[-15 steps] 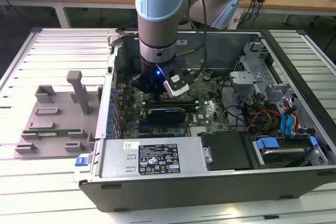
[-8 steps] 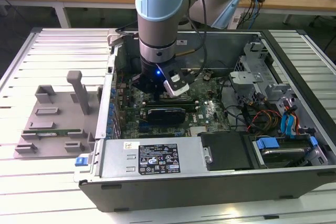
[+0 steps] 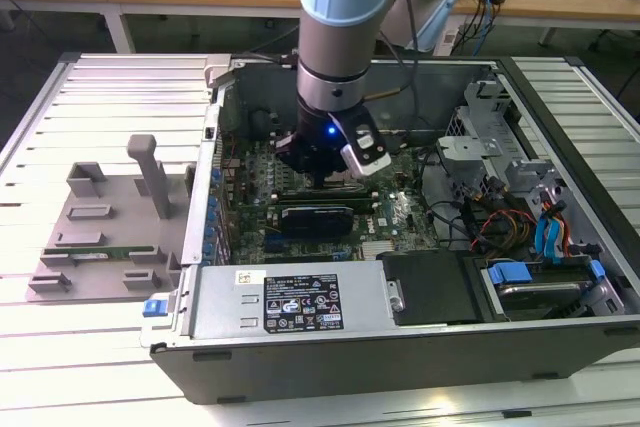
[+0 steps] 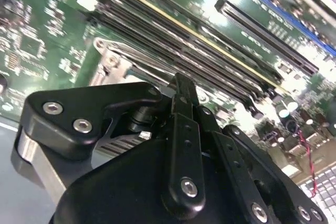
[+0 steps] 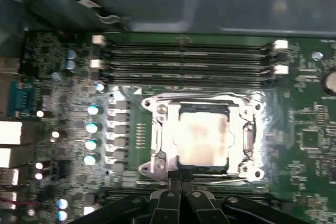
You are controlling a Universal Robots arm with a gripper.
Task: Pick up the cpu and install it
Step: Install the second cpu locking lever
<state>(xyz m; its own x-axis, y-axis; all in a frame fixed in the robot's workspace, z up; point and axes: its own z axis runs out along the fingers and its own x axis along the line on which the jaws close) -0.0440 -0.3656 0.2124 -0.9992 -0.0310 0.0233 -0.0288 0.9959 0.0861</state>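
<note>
Now cpu (image 5: 203, 136) flat in socket (image 5: 157, 140), shiny top up.

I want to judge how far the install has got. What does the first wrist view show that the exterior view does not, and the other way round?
First wrist view: the cpu lies flat inside the metal socket frame, with the memory slots beside it and the gripper at the frame's edge.

Exterior view: the whole computer case on the slatted table, the arm reaching down into it, and a grey fixture tray on the exterior view's left.

Both: the green motherboard and the gripper low over it.
</note>
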